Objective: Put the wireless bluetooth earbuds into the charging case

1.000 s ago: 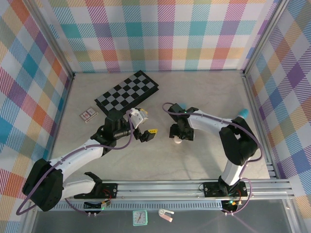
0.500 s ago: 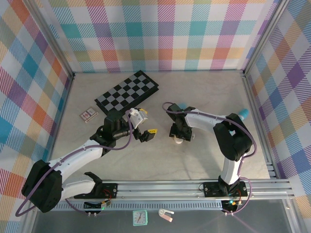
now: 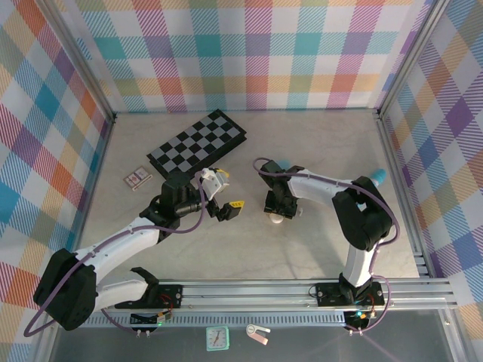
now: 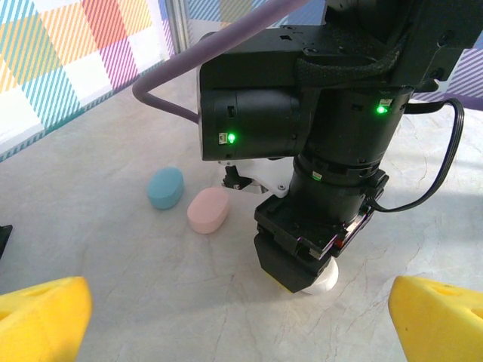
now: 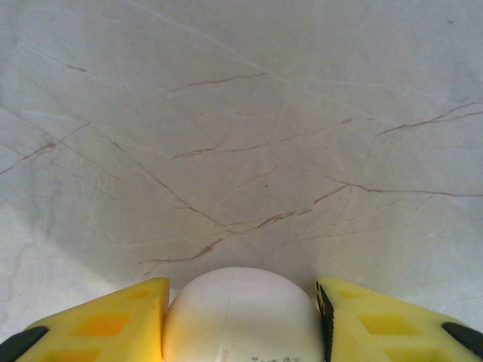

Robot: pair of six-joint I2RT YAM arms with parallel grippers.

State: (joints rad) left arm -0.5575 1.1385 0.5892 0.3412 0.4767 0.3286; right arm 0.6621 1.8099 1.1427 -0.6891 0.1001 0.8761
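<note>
Three pebble-shaped cases lie on the marbled tabletop [image 4: 90,249]: one white, one pink, one teal. The white case [image 5: 241,313] sits between the two yellow right fingertips [image 5: 98,324]. The right jaws stand close against its sides, and I cannot tell whether they press on it. The frame edge cuts off the near part of this case, and the grey lettering on it is too blurred to read. Seen from the left wrist, the black body of the right jaws covers most of it, leaving one white edge showing.

The pink case [image 4: 208,210] lies near the right jaws but apart from them. The teal case [image 4: 165,187] lies just beside the pink one, farther from those jaws.

The left jaws are spread wide and grip nothing. The two yellow left fingertips [image 4: 38,320] are cut off at the frame corners. One checkerboard [image 3: 198,141] lies well beyond both sets of jaws.
</note>
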